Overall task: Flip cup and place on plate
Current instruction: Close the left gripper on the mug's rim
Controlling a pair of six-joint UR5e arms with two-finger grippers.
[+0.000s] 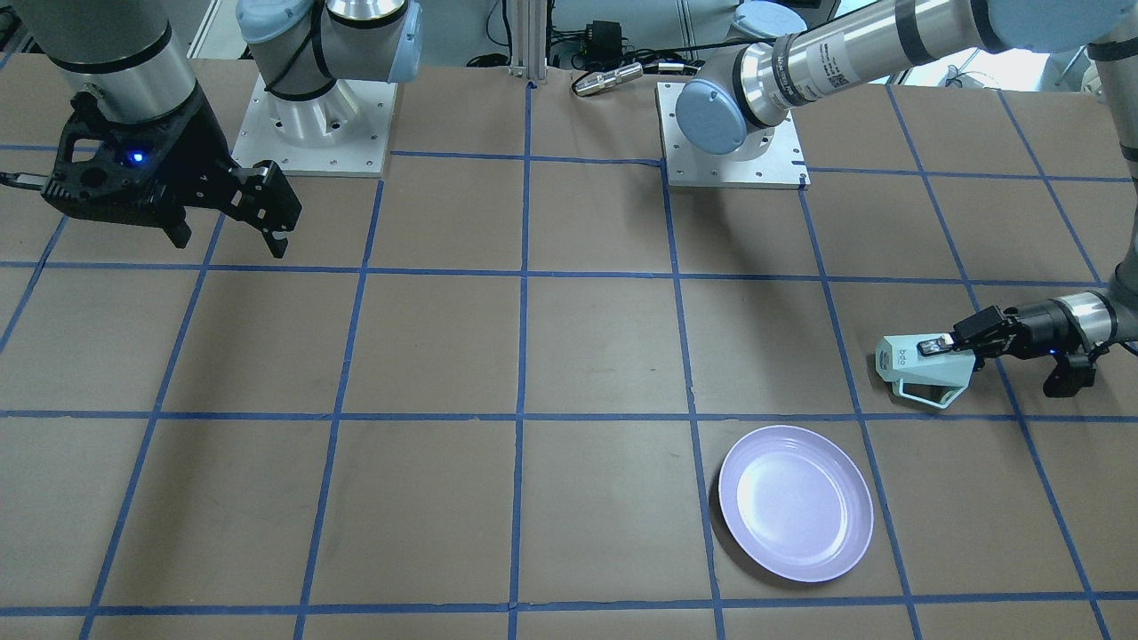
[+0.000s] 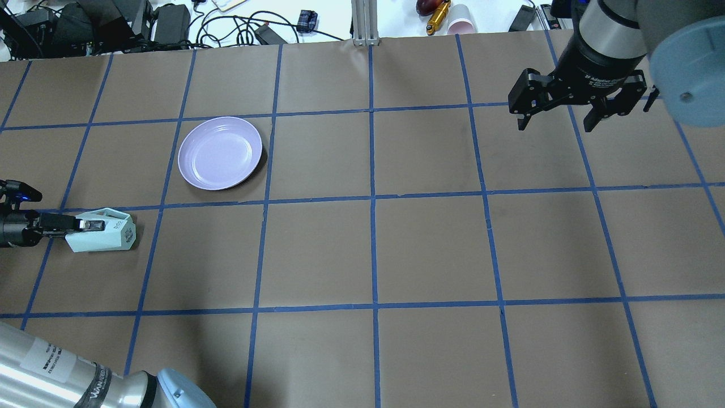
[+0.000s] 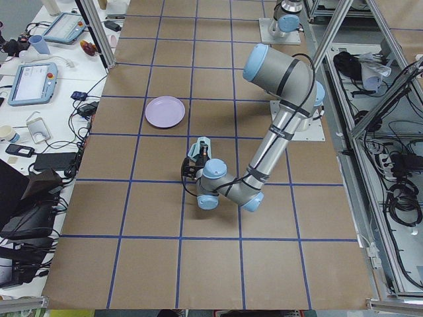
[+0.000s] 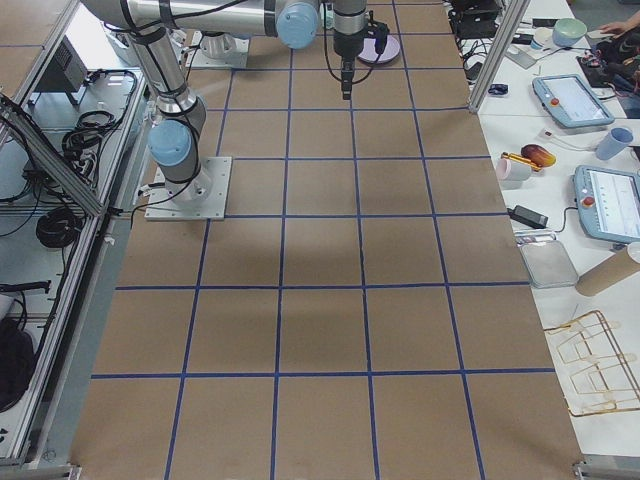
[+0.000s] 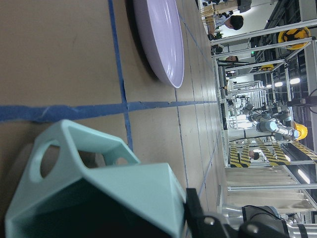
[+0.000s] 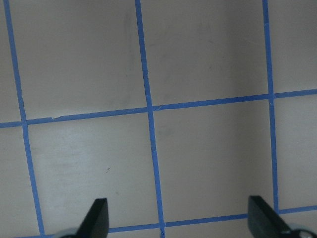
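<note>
The mint-green cup lies on its side near the table's left edge, its mouth toward my left gripper and its handle toward the plate. The left gripper reaches in level with the table and is shut on the cup's wall at the rim, one finger outside and one inside. This also shows in the front view, with the cup and the gripper. The lavender plate lies empty about one tile beyond the cup. In the left wrist view the cup fills the foreground and the plate lies behind it. My right gripper hangs open and empty over the far right tiles.
The brown table has a blue tape grid. The arm base plates sit at the robot's side. Cables, a pink cup and tools lie beyond the far edge. My left arm's elbow overhangs the near left corner.
</note>
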